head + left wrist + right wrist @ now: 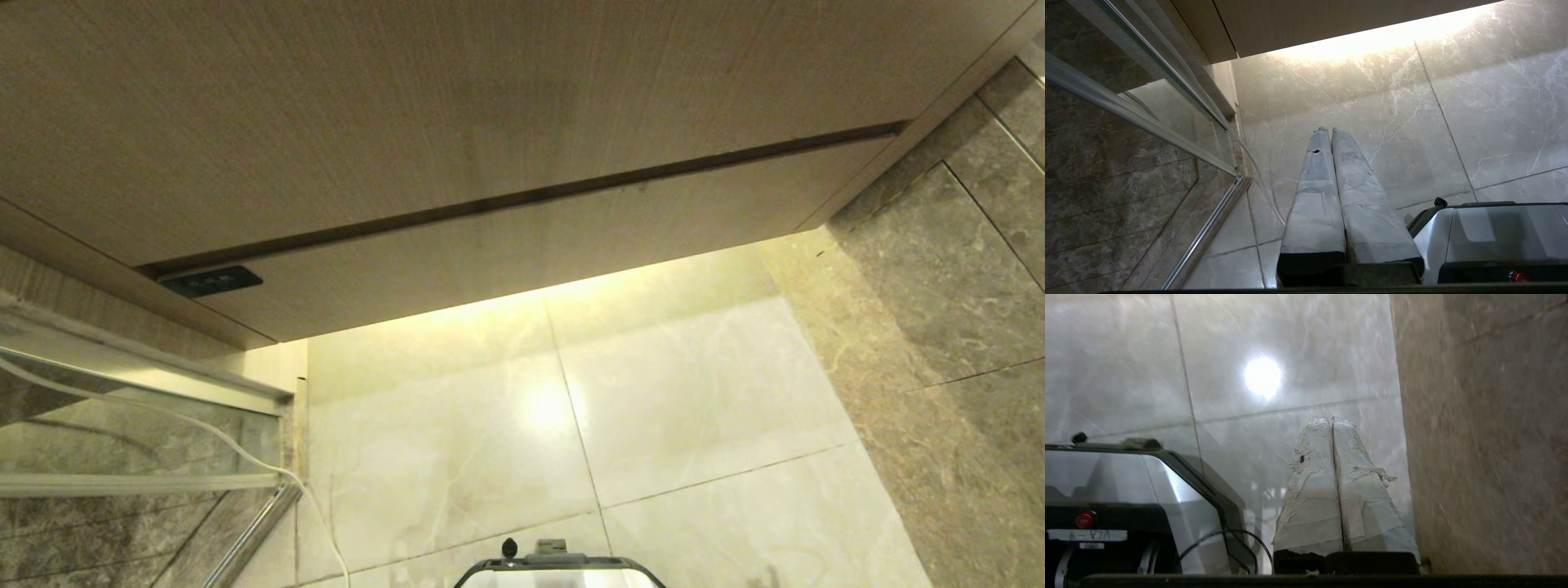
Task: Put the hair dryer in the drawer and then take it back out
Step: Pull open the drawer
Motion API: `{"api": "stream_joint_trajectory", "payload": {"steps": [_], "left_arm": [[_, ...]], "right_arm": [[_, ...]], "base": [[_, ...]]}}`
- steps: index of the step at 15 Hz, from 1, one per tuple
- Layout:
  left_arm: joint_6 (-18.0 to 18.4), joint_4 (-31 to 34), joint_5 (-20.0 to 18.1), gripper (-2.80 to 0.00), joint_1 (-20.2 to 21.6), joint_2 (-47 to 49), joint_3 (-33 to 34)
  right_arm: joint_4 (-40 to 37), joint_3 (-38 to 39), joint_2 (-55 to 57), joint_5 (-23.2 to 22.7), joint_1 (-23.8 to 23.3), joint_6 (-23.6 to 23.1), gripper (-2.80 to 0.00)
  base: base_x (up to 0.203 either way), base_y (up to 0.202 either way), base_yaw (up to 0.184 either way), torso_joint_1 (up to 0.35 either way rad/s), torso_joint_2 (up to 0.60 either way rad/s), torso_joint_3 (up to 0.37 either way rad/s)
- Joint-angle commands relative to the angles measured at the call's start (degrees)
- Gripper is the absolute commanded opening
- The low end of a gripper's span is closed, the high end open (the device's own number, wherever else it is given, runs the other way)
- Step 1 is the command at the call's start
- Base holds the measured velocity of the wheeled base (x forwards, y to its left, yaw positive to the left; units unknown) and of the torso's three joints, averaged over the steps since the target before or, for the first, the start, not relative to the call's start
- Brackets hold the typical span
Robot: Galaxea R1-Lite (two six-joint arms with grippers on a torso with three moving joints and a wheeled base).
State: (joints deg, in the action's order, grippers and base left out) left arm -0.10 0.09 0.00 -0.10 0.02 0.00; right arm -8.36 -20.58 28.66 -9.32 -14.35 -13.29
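Note:
The drawer (pixel 531 245) is the low light-wood front with a small black label (pixel 212 280) at its left corner. It sits flush and closed under a taller plain wood panel (pixel 457 106). The hair dryer is out of view. Neither arm shows in the head view. My left gripper (pixel 1330 130) hangs shut and empty over the pale floor tiles beside the robot base. My right gripper (pixel 1332 419) is also shut with nothing in it, low over the floor near a brown stone wall (pixel 1486 437).
A glass screen with a metal frame (pixel 139 384) stands at the left, with a thin white cord (pixel 277 469) trailing onto the floor. Brown marble wall (pixel 963 269) closes the right side. The robot base (pixel 559 567) shows at the bottom edge over glossy tiles (pixel 653 425).

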Motion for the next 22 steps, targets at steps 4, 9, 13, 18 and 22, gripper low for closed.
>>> {"api": "stream_joint_trajectory", "payload": {"steps": [4, 9, 13, 18, 22], "left_arm": [[0.0, 0.0, 0.0, -2.8, 0.0, 0.0, 0.0], [0.0, 0.0, 0.0, -2.8, 0.0, 0.0, 0.0], [0.0, 0.0, 0.0, -2.8, 0.0, 0.0, 0.1], [0.0, 0.0, 0.0, -2.8, 0.0, 0.0, 0.0], [0.1, 0.0, 0.0, -2.8, 0.0, 0.0, 0.1]], "right_arm": [[2.3, 9.8, -26.5, 3.7, 9.1, 3.4, -2.8], [14.2, 18.4, -28.8, 15.8, 18.9, 7.4, -2.8], [17.6, 22.8, -31.0, 7.5, 21.9, 9.1, -2.8], [14.8, 22.9, -31.0, 8.0, 22.6, 10.3, -2.8], [14.9, 22.9, -31.0, 8.0, 22.6, 10.6, -2.8]], "base": [[0.0, 0.0, 0.0, 0.0, 0.0, 0.0], [0.0, 0.0, 0.0, 0.0, 0.0, 0.0], [0.0, 0.0, 0.0, 0.0, 0.0, 0.0], [0.0, 0.0, 0.0, 0.0, 0.0, 0.0], [0.0, 0.0, 0.0, 0.0, 0.0, 0.0]]}}
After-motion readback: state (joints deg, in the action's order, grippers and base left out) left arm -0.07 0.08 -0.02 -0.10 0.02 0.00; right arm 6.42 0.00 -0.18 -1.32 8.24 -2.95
